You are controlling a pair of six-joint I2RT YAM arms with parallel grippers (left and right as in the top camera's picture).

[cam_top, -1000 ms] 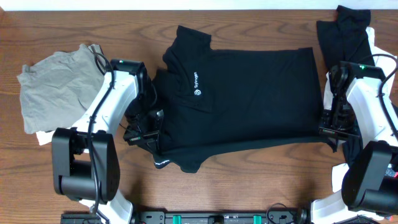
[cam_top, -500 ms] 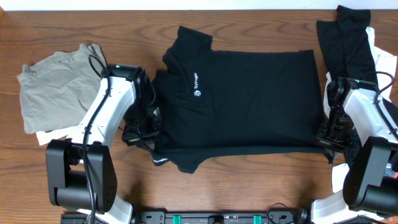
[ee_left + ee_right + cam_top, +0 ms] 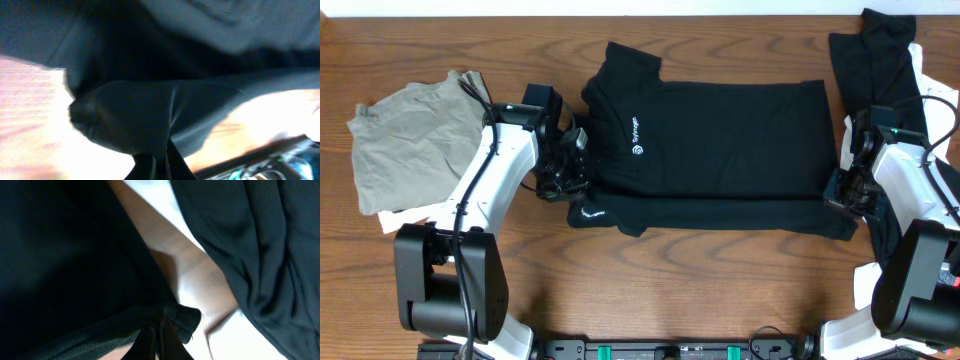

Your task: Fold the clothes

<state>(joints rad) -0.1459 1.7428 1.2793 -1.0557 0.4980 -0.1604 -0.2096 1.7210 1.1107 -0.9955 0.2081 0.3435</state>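
The black short-sleeved T-shirt point(image 3: 720, 130) with a small white chest logo point(image 3: 636, 150) lies flat in the middle of the brown wooden counter point(image 3: 720, 290). It is stretched between the two pincers. The left pincer point(image 3: 563, 182) is squeezed tight on the shirt's edge by a sleeve. The right pincer point(image 3: 842, 195) is squeezed tight on the shirt's other bottom corner. Between them, the near edge of the shirt is folded over onto itself in a long strip. On the robot's side of both pincers there is open wood. Out past the left pincer sits a crumpled olive-grey cloth point(image 3: 405, 140), apart from the shirt. Beyond the right pincer lies another black cloth point(image 3: 875, 60), close to the shirt's edge.
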